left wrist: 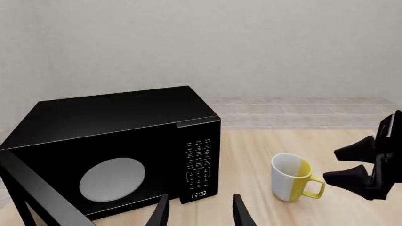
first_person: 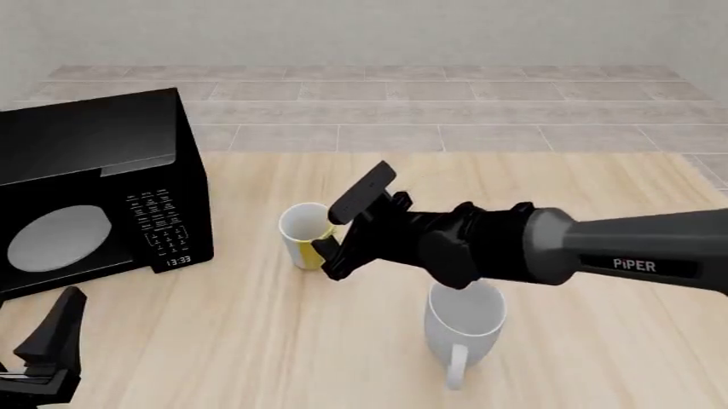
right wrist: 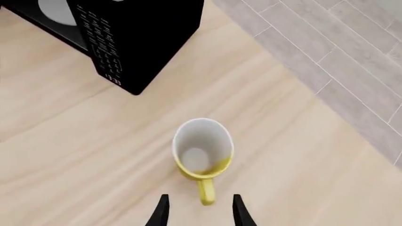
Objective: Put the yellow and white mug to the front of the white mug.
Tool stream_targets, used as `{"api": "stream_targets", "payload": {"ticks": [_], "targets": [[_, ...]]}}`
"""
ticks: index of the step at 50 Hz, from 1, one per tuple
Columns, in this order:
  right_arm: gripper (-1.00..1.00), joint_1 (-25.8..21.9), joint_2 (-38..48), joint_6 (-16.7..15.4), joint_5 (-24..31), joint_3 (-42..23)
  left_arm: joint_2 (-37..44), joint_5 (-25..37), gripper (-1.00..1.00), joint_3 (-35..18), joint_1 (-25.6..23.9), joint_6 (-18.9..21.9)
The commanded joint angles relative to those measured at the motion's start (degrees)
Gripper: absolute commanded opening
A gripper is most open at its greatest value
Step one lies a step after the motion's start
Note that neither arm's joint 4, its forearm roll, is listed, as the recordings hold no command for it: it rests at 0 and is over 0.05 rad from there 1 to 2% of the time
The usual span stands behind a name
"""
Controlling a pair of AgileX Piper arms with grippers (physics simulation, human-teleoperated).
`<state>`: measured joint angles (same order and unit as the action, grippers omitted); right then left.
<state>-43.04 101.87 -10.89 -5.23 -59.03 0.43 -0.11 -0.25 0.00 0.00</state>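
The yellow and white mug (first_person: pixel 303 232) stands upright on the table, just right of the microwave. In the right wrist view the yellow and white mug (right wrist: pixel 202 149) shows its white inside, and its yellow handle points toward my right gripper (right wrist: pixel 199 208). That gripper is open, with its fingertips on either side of the handle's end and not touching it. From the front, my right gripper (first_person: pixel 337 235) hovers right next to the mug. The white mug (first_person: pixel 465 319) stands nearer the front, under the right arm. My left gripper (left wrist: pixel 199 208) is open and holds nothing, low at the front left.
A black microwave (first_person: pixel 91 192) with its door swung open fills the table's left side. In the left wrist view the black microwave (left wrist: pixel 119 150) is close ahead. The right arm (first_person: pixel 592 251) stretches in from the right above the white mug. A tiled floor lies beyond the table's far edge.
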Motion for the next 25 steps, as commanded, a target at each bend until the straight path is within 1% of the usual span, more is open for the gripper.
{"api": "stream_targets", "payload": {"ticks": [1, 18, 25], "targets": [[1.0, -1.0, 3.1, 0.7, -1.7, -0.5, 0.0, 0.0, 1.0, 0.0, 0.0, 0.0], [1.0, 0.7, 7.1, 0.3, -2.3, -1.9, 0.0, 0.0, 1.0, 0.0, 0.0, 0.0], [1.0, 2.5, 9.3, -0.1, -2.7, -2.7, 0.0, 0.0, 1.0, 0.0, 0.0, 0.0]]}}
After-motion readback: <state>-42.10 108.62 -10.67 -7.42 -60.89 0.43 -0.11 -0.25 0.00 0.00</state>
